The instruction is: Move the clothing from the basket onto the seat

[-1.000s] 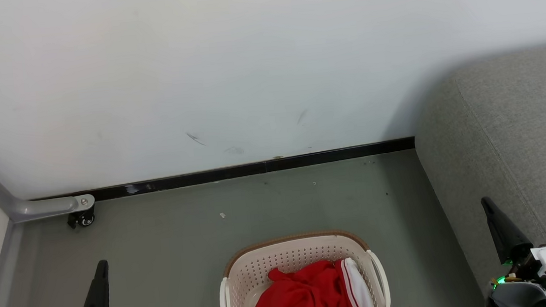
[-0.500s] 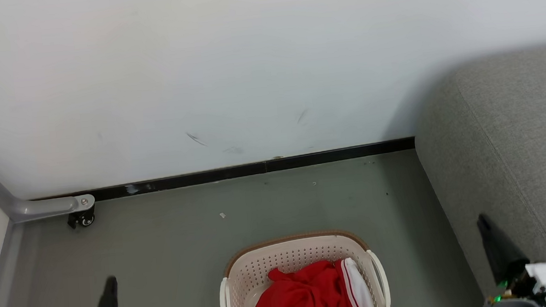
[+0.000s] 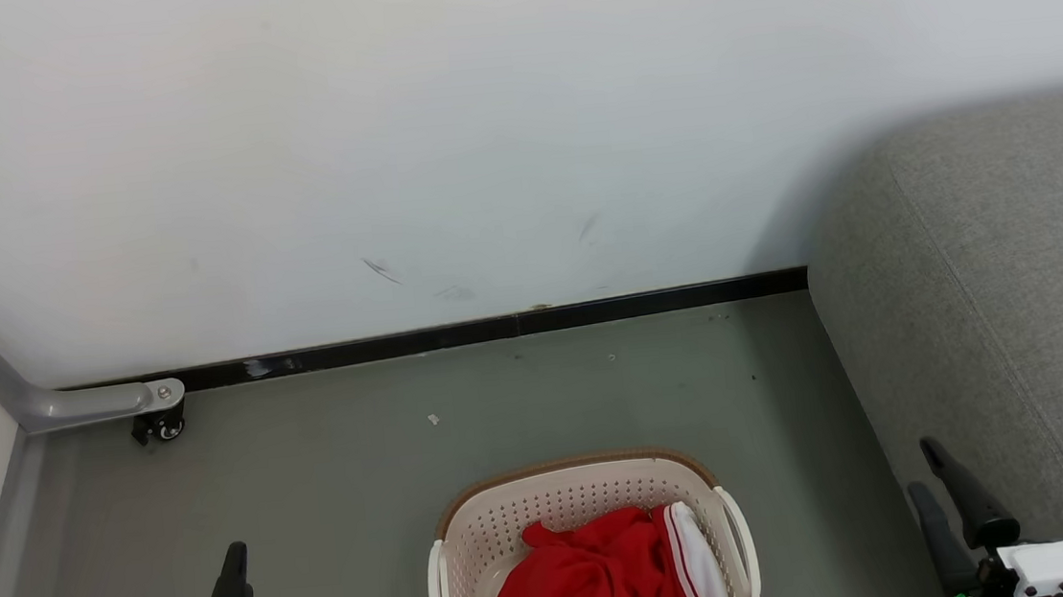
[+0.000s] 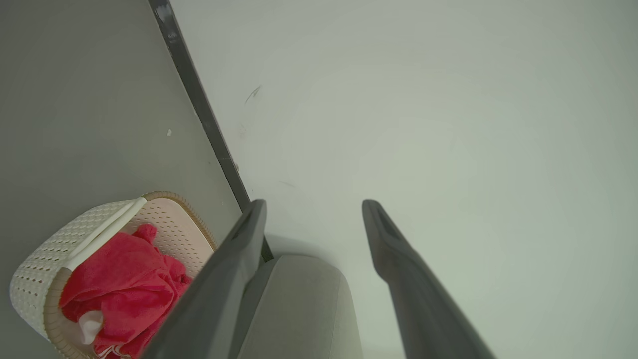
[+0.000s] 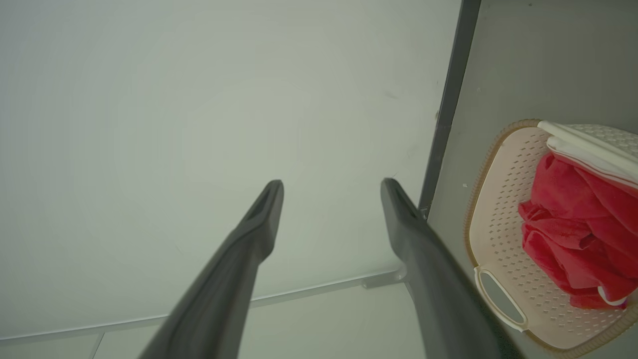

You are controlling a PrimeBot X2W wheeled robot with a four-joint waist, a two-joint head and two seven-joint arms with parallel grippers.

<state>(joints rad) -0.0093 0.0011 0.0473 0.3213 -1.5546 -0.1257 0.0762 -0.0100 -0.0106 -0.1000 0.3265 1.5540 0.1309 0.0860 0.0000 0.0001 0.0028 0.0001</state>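
Head view, bottom edge: left gripper [image 3: 230, 594] low in one corner, right gripper [image 3: 921, 466] low in the other, long dark fingers pointing up and away from the robot. Seen along the fingers in both wrist views: each pair spread well apart, clamped on nothing, aimed at bare wall.

Between the two grippers, inboard of each and touched by neither: the basket [image 3: 567, 467], cream-white and perforated, with a brown woven-look rim, upright on the floor [image 3: 362, 448]. Heaped inside it: the clothing [image 3: 595, 581], bright red and rumpled, with a white panel and thin stripe trim on the side toward the right gripper. In the left wrist view, beside one finger and low in the frame; in the right wrist view, beside one of that gripper's own fingers, one white handle turned to the camera.

Just outboard of the right gripper, rising behind its fingers: the seat [image 3: 1020, 275], grey upholstery, rounded corner, one long stitched seam, parted from the basket by a strip of floor.

Farther ahead of both grippers: grey-green floor, a black baseboard [image 3: 495, 326], then a white wall [image 3: 476, 101] with a few dark scuffs. Ahead and outboard of the left gripper: a grey metal tube [image 3: 50, 406] ending over a small black caster [image 3: 160, 427] at the wall's foot.
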